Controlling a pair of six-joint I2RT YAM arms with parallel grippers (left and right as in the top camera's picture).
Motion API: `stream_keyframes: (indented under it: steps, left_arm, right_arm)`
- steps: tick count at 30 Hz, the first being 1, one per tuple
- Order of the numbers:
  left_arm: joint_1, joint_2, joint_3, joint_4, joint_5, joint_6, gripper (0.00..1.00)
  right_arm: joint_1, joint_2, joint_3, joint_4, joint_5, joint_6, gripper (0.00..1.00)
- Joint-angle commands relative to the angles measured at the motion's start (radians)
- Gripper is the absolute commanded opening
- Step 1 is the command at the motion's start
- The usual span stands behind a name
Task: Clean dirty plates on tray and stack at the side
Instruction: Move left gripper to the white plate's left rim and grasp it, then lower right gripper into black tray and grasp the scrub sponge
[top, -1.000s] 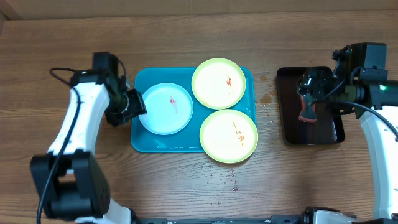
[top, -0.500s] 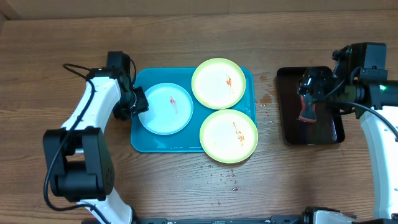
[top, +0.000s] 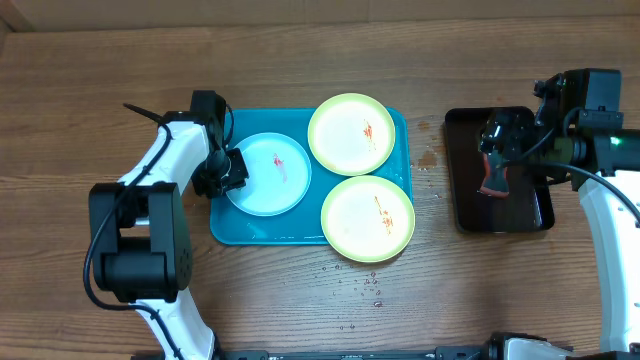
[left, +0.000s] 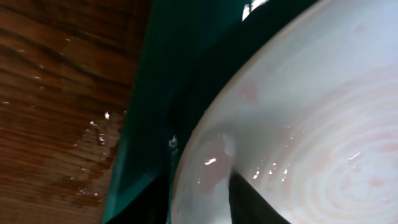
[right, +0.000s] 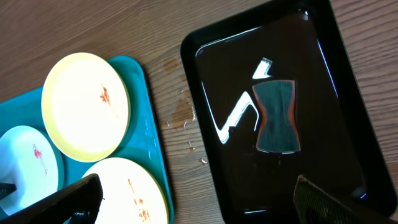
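Overhead, left gripper (top: 234, 169) straddles blue plate (top: 270, 178) rim by tray (top: 258, 230) edge.

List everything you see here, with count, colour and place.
table: one, brown wood, under everything
turquoise tray: one, turquoise, left of centre
yellow-green plates: two, red-smeared, tray's right half
blue-white plate: one, red-smeared, tray's left half
black tray: one, glossy black, right side
sponge: one, dark with orange edges, in black tray
water droplets: several, clear, table near the turquoise tray
left gripper: one, black, at blue-white plate's left rim
right gripper: one, black, open above black tray
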Motion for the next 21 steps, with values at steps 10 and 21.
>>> stream_keyframes:
  steps: [10, 21]
  left_arm:
    - [-0.008, 0.020, 0.031, 0.031, -0.116, -0.003, 0.31]
    - [-0.010, 0.021, 0.031, 0.104, -0.074, -0.002, 0.04]
  right_arm:
    - [-0.003, -0.010, 0.019, 0.000, 0.014, -0.004, 1.00]
    - [-0.003, 0.039, 0.019, 0.024, 0.064, -0.038, 0.91]
